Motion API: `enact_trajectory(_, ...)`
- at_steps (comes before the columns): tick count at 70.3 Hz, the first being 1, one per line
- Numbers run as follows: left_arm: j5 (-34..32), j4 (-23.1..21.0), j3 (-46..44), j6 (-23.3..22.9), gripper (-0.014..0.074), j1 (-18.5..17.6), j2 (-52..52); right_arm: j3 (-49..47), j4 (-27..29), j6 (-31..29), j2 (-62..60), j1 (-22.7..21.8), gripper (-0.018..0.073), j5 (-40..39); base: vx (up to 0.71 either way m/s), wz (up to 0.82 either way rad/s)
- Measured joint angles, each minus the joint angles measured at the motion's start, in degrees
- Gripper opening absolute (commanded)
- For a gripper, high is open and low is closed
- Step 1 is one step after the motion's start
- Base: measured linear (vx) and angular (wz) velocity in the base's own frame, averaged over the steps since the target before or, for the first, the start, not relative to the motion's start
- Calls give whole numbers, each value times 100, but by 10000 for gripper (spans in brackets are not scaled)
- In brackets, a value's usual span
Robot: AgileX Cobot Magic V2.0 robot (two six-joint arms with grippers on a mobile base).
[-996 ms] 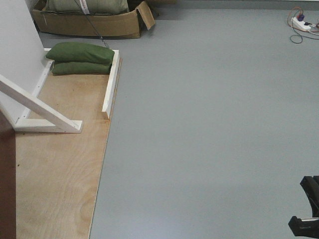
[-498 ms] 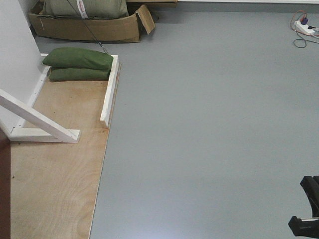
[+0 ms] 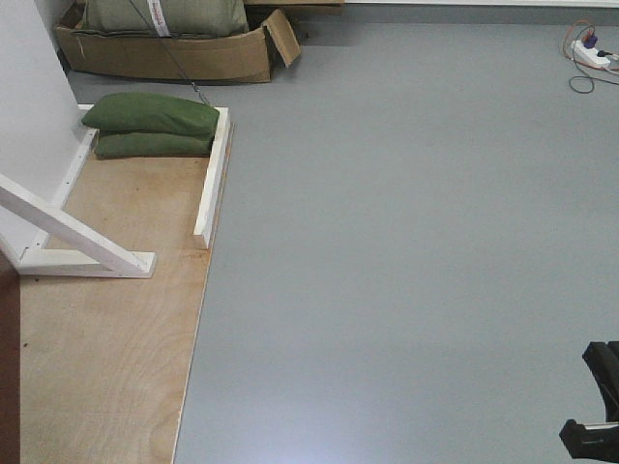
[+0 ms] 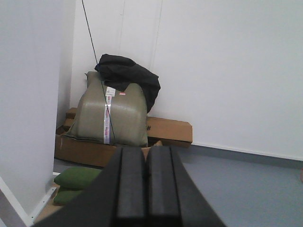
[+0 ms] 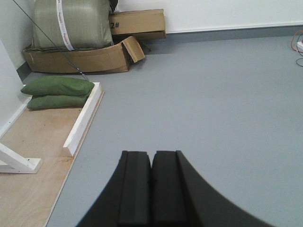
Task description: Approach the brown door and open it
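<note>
A thin dark brown strip, the edge of the brown door [image 3: 8,387], shows at the lower left of the front view, beside the plywood floor panel [image 3: 106,348]. The rest of the door is out of view. My left gripper [image 4: 146,151] is shut and empty, pointing at a grey-green sack [image 4: 113,113] in the far corner. My right gripper [image 5: 151,153] is shut and empty above the grey floor. Part of a black arm [image 3: 595,411] shows at the lower right of the front view.
A white wall panel [image 3: 29,97] with a slanted white brace [image 3: 68,232] stands on the plywood. Two green sandbags [image 3: 150,126] lie behind a white beam [image 3: 213,179]. A cardboard box [image 3: 164,53] sits at the back left. A power strip [image 3: 590,48] lies at the far right.
Over the last second the view shifted: the plywood, brace and sandbags slid left and the brown door strip narrowed. Nothing visibly changed in the last half second.
</note>
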Motion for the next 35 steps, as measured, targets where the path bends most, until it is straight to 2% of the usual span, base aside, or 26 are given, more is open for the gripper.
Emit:
enact_trajectory(27,-6,0,0,0,17,0,0,0,0,0,0,0,0,0,0,0)
enact_trajectory(35,-196,0,-51,0,17,0,233,0,0,0,0,0,0,0,0,0)
